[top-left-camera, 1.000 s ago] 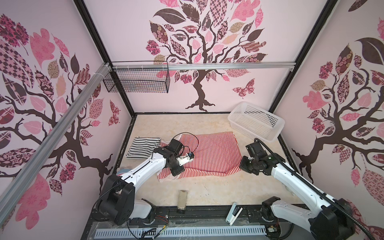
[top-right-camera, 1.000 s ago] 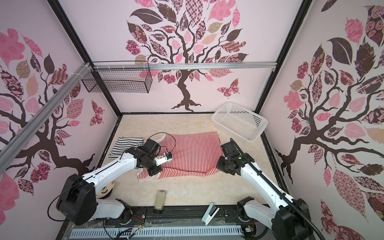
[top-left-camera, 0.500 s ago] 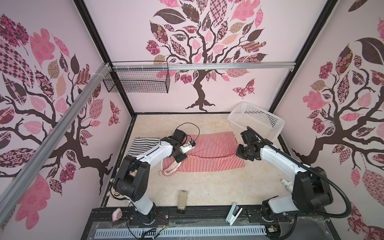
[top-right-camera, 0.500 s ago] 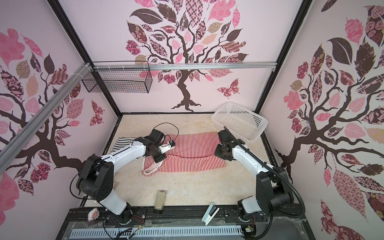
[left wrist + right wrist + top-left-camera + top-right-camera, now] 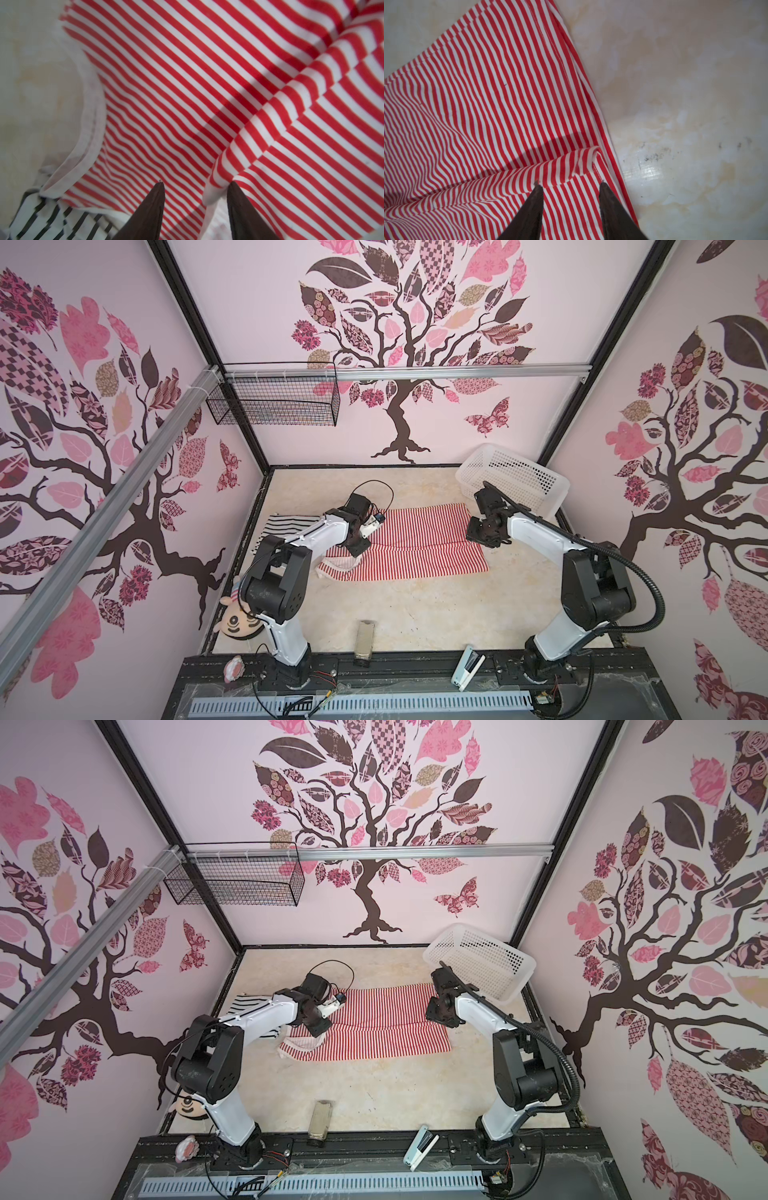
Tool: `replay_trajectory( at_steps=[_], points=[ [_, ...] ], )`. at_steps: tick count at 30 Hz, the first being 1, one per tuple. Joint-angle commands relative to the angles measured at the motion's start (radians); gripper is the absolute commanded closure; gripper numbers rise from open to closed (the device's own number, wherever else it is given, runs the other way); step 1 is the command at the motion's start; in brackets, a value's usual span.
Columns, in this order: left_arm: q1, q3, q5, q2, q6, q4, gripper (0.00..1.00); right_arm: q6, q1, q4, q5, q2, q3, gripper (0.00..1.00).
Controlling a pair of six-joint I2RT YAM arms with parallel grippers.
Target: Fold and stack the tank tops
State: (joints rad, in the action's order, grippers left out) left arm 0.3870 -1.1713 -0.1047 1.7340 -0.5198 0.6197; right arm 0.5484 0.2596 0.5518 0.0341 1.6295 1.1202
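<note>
Right, the red top (image 5: 411,547) lies flat mid-counter (image 5: 415,614), with its long axis running side to side between my two arms. A lengthwise fold edge shows along its middle in both top views, so I judge the first fold done and a crosswise one due.

My left hand (image 5: 196,187) sits over the strap end, jaws apart. A white-trimmed fold edge touches one fingertip (image 5: 232,187), but nothing is pinched between them. My right hand (image 5: 570,187) sits over the hem end, just inside the side edge. Its jaws are also apart, and a small rolled lip of cloth lies right ahead of the tips.

What the next move turns on is that each hand is at one short end, so either can carry its end along the axis to the other. The black top (image 5: 286,524) lies folded at the counter's left, partly under my left arm, and in the left wrist view it touches the red top's strap end. The stack spot is therefore leftward. I reckon the hem end should travel toward the straps, which makes the right arm the nearer one for the pickup. The loose straps near the left hand look likely to bunch.
</note>
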Motion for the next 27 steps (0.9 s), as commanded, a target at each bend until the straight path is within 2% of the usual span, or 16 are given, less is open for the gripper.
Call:
replay_trajectory(
  at_steps=[1, 5, 9, 16, 22, 27],
  points=[
    [-0.004, 0.047, -0.015, -0.15, 0.043, -0.034, 0.43, -0.003, 0.004, 0.023, 0.004, -0.114, -0.02, 0.53],
    [-0.005, 0.121, 0.04, -0.247, 0.034, 0.037, 0.43, 0.027, 0.042, -0.034, -0.08, -0.182, -0.142, 0.59],
    [-0.027, 0.237, -0.008, -0.291, 0.017, -0.028, 0.43, 0.049, 0.108, -0.095, -0.103, -0.163, -0.209, 0.63],
    [-0.101, 0.27, -0.038, -0.198, -0.018, -0.046, 0.45, 0.066, 0.119, -0.177, -0.129, -0.072, -0.256, 0.61],
    [-0.116, 0.323, -0.135, -0.158, -0.027, -0.083, 0.45, 0.086, 0.12, -0.178, -0.091, -0.005, -0.261, 0.57],
    [-0.17, 0.341, -0.17, -0.13, -0.029, -0.058, 0.46, 0.118, 0.12, -0.173, -0.052, 0.03, -0.282, 0.56]
  ],
)
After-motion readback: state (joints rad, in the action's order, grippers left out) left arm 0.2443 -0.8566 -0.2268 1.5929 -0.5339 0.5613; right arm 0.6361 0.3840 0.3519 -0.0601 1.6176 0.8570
